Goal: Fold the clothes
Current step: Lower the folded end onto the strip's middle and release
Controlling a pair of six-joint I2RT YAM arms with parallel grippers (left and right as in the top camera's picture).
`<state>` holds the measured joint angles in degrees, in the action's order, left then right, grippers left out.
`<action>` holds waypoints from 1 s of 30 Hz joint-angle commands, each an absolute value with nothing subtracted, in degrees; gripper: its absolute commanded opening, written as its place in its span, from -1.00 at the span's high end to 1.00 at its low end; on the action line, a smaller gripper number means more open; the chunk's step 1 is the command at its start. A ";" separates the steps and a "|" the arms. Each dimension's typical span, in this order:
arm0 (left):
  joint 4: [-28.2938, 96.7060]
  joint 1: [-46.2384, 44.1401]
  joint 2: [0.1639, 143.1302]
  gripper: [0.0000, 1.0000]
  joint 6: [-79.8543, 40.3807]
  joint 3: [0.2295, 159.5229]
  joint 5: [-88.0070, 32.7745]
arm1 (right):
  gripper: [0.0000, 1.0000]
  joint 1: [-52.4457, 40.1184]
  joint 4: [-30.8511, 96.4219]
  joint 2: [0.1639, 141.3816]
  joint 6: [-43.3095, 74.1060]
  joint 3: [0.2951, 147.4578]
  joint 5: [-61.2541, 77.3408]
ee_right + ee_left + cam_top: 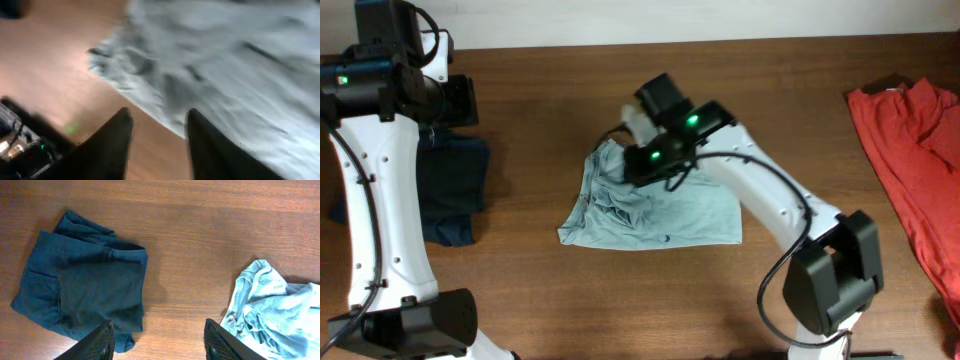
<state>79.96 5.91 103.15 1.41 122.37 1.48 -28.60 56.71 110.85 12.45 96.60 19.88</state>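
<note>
The clothes (660, 215) are one pale blue-green garment lying in a rough folded rectangle at the table's middle, bunched and wrinkled at its upper left corner. The same bunched edge (272, 315) shows in the left wrist view. My right gripper (159, 115) hovers over the garment's edge (235, 65); its jaws stand open, with bare wood between them and nothing held. My left gripper (159, 325) is open at the far left, above bare wood between the navy clothes and the garment, touching neither.
Dark navy clothes (455, 185) lie folded at the left, also under the left wrist camera (85, 285). A bright red garment (915, 150) is spread along the right edge. The right arm reaches across the garment from the front right.
</note>
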 commanded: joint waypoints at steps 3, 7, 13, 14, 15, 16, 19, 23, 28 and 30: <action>80.01 5.96 102.19 -0.15 0.62 123.22 0.84 | 0.46 -25.93 57.89 112.64 14.02 96.07 17.28; 80.01 5.96 102.19 -0.15 0.62 123.22 0.86 | 0.60 -27.11 57.52 116.71 14.83 94.59 17.28; 80.03 5.96 102.19 -0.15 0.62 123.22 0.84 | 0.66 -31.31 55.88 121.49 17.06 94.28 18.00; 80.03 5.96 102.19 -0.15 0.62 123.22 0.84 | 0.65 -32.56 55.70 121.78 17.02 94.28 18.63; 80.03 5.96 102.19 -0.15 0.62 123.22 0.84 | 0.65 -33.52 55.46 121.78 16.99 94.28 19.70; 80.01 5.96 102.19 -0.15 0.64 123.22 0.84 | 0.66 -34.72 54.78 121.75 16.03 94.32 22.31; 80.01 5.96 102.19 -0.15 0.62 123.22 0.84 | 0.66 -38.13 52.49 120.42 9.06 95.46 34.44; 80.01 5.96 102.19 -0.15 0.64 123.22 0.84 | 0.66 -41.32 49.45 116.42 4.64 97.27 38.33; 80.14 5.96 102.19 -0.15 0.64 123.22 0.86 | 0.65 -39.29 51.05 112.25 9.56 98.06 25.63; 80.20 5.96 102.19 -0.15 0.64 123.22 0.84 | 0.64 -36.84 53.98 112.05 12.97 98.06 18.68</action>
